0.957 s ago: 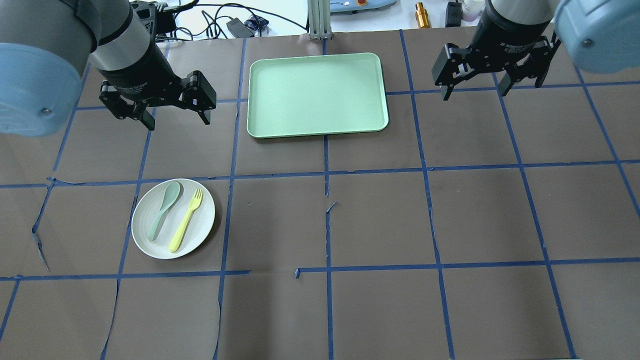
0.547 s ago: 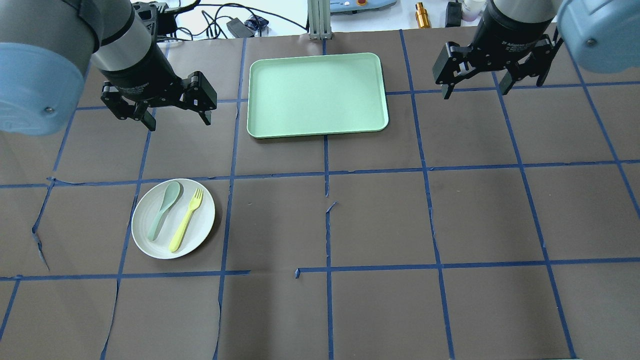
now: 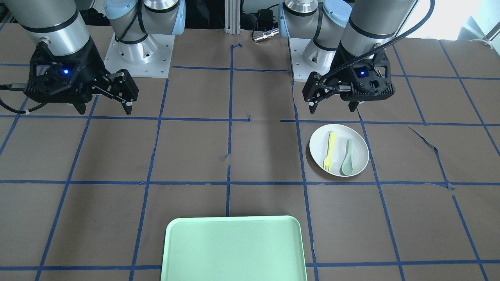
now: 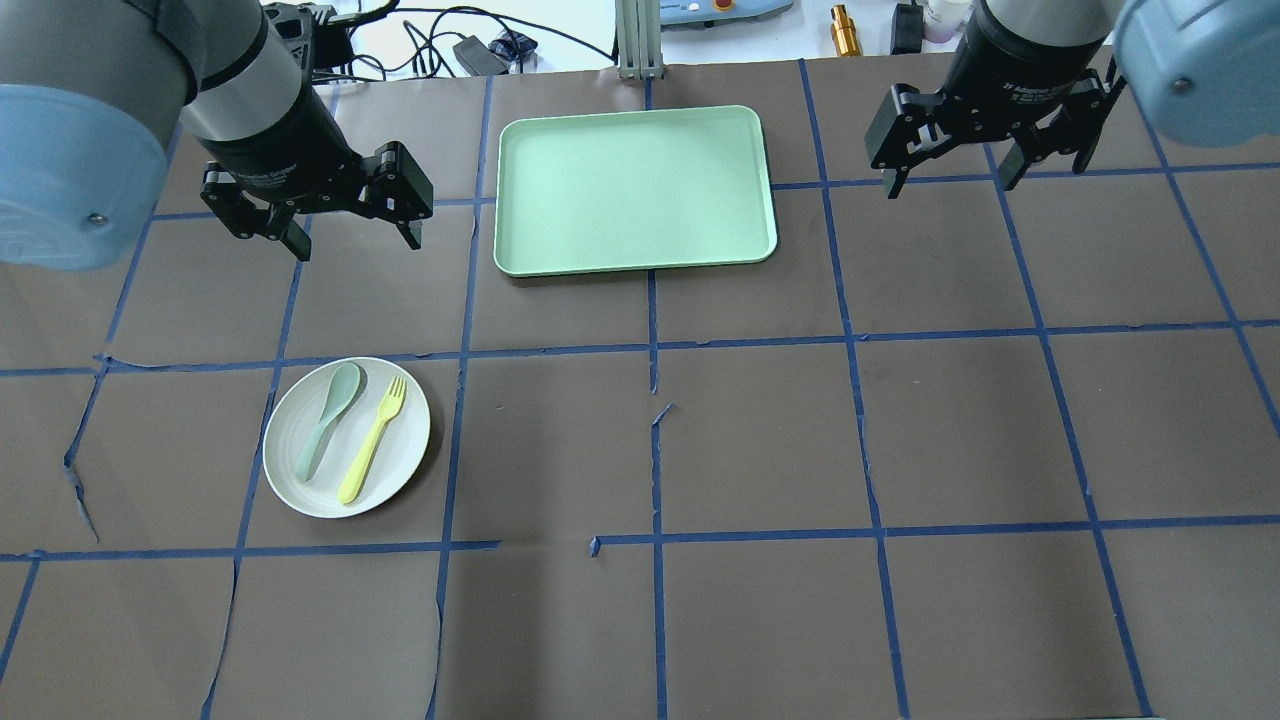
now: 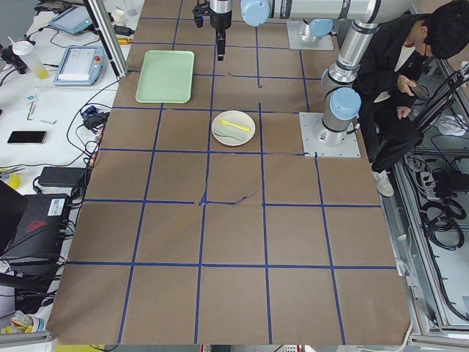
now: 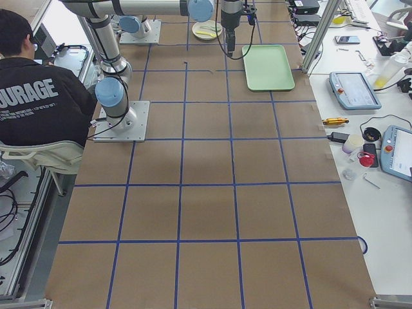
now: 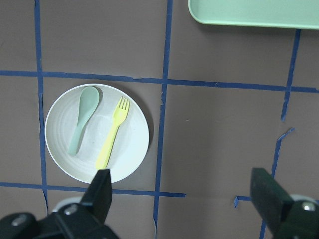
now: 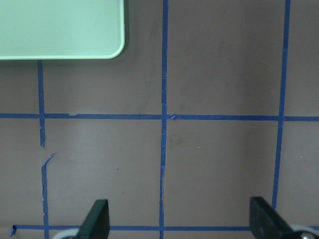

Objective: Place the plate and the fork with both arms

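The white plate [image 4: 402, 445] lies on the table at the near left. On it lie the pale-yellow fork [image 4: 372, 440] and a grey-green spoon [image 4: 328, 420], side by side. In the left wrist view the plate [image 7: 132, 139] and fork [image 7: 112, 132] show above the left finger. My left gripper [image 4: 355, 242] is open and empty, held above the table beyond the plate. In the front view it [image 3: 333, 108] hangs just behind the plate [image 3: 360, 150]. My right gripper [image 4: 948, 186] is open and empty, at the far right above bare table.
A large light-green tray [image 4: 635, 188] lies at the far middle of the table, between the two grippers; its corner shows in the right wrist view [image 8: 60, 25]. Brown paper with blue tape lines covers the table. Cables and tools lie beyond the far edge.
The right gripper has not visibly moved. The left gripper, plate, fork and spoon have not visibly moved.
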{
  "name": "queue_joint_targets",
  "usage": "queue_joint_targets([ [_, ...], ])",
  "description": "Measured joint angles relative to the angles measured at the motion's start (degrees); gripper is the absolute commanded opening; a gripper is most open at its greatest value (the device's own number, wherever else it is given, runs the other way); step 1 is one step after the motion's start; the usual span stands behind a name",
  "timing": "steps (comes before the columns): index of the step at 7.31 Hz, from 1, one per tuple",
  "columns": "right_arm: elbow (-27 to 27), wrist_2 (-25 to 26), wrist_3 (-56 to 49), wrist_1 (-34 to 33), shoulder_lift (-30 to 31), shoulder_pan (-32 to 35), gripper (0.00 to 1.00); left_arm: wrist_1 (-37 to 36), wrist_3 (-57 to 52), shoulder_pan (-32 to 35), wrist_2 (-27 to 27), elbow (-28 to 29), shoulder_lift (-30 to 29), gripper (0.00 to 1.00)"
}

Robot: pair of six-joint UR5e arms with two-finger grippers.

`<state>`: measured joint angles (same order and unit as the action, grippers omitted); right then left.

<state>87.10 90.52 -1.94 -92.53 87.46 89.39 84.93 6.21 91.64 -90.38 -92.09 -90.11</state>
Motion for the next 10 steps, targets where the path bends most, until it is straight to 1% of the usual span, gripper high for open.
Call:
queue_joint_targets([
  [4,0.0,0.01,0.0,-0.14,-0.09,0.0,1.0,0.08,-0.06,0.0,-0.1,-0.13,-0.09,1.0],
  [6,0.0,-0.01,0.01,-0.16,-0.09,0.0,1.0,-0.52,-1.16,-1.12,0.01,-1.58,-0.46,1.0],
  [7,0.02,-0.05,0.0,-0.13,-0.09,0.0,1.0,-2.37,-2.86,-3.58,0.13,-4.27,-0.57,1.0],
  [8,0.06,-0.07,0.0,-0.07,-0.1,0.0,1.0,-5.67,-6.92,-7.38,0.17,-8.35,-0.67,1.0],
  [9,0.1,-0.08,0.01,-0.01,-0.1,0.0,1.0,-10.35,-11.89,-11.75,0.33,-13.0,-0.99,1.0],
  [10,0.22,-0.08,0.03,0.02,-0.1,0.0,1.0,-16.36,-18.31,-17.05,0.65,-18.19,-1.61,0.95],
])
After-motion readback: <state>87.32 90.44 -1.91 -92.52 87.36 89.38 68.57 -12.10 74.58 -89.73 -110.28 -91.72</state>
